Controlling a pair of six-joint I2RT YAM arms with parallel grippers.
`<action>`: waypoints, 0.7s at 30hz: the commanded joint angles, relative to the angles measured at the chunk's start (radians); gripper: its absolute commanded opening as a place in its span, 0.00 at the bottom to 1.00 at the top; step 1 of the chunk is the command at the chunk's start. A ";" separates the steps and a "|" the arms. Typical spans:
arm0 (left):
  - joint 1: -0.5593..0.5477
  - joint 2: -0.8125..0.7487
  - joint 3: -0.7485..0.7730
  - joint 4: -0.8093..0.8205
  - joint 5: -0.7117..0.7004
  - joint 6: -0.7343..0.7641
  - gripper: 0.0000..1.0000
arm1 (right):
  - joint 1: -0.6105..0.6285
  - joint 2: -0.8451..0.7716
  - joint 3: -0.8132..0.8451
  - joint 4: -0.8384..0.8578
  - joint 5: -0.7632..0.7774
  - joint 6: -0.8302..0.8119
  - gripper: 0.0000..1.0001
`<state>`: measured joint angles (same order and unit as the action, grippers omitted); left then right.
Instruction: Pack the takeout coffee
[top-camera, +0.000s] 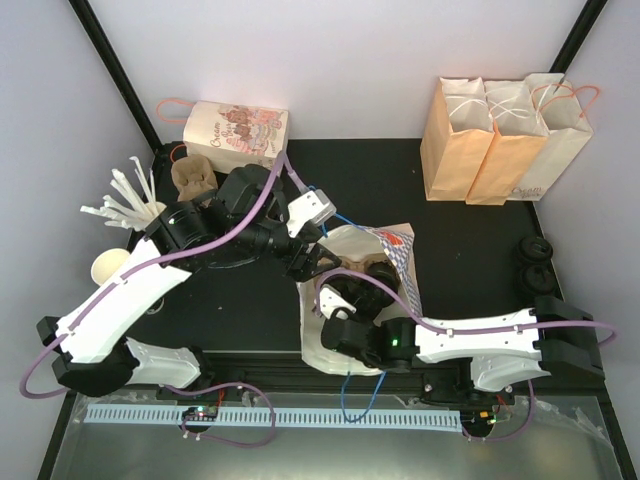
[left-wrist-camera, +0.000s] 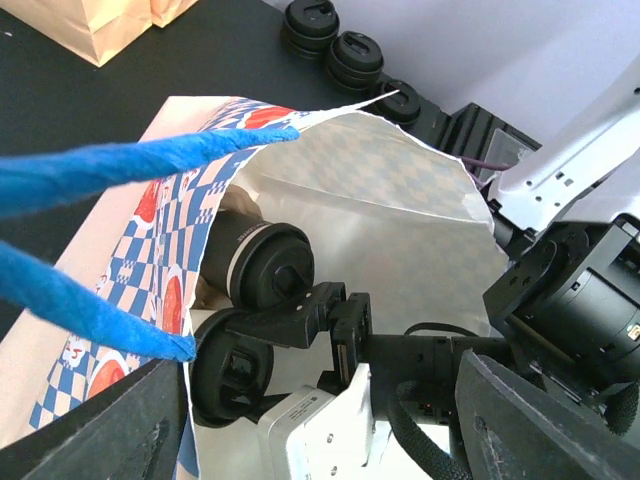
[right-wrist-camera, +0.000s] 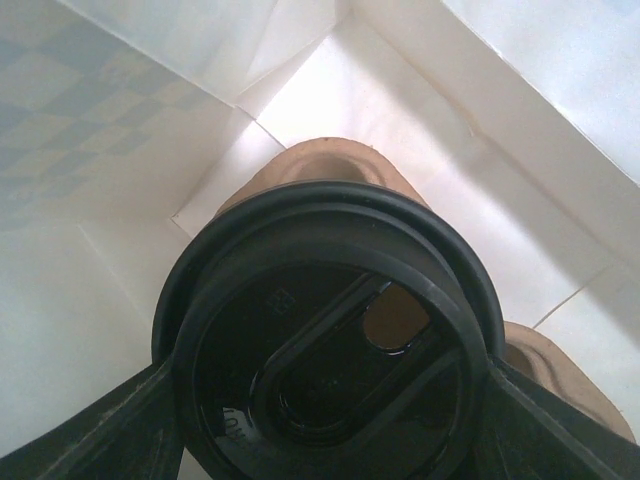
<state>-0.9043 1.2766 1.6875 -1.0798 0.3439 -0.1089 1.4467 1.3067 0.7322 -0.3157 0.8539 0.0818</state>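
Observation:
A white paper bag (top-camera: 404, 262) with a blue and red checked print stands upright, mouth open (left-wrist-camera: 400, 210). Inside, two takeout coffee cups with black lids sit on a brown pulp carrier (right-wrist-camera: 320, 160): one higher (left-wrist-camera: 265, 265), one lower (left-wrist-camera: 225, 365). My right gripper (top-camera: 345, 300) reaches into the bag, and its fingers (right-wrist-camera: 100, 430) press both sides of the lower cup's lid (right-wrist-camera: 330, 340). My left gripper (left-wrist-camera: 320, 375) hovers open at the bag's mouth. The blue twisted handles (left-wrist-camera: 150, 160) hang loose just ahead of its left finger.
Three brown and white paper bags (top-camera: 490, 140) stand at the back right. A printed white bag (top-camera: 240, 130) lies at the back left near a spare carrier (top-camera: 193, 175). Plastic cutlery (top-camera: 125, 205) and white cups (top-camera: 110, 265) sit left; spare black lids (top-camera: 535, 260) right.

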 joint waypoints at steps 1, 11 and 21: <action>0.015 0.027 0.098 0.033 0.064 0.013 0.73 | -0.020 -0.001 -0.032 -0.038 -0.026 0.053 0.46; 0.015 0.096 0.094 -0.075 -0.034 0.051 0.69 | -0.074 -0.010 0.012 -0.079 -0.131 0.058 0.45; 0.015 0.133 0.092 -0.076 -0.027 0.065 0.66 | -0.107 0.135 0.128 -0.231 -0.090 0.093 0.46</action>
<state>-0.8799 1.4048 1.7355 -1.1439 0.2916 -0.0555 1.3560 1.3659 0.8162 -0.4320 0.7521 0.1268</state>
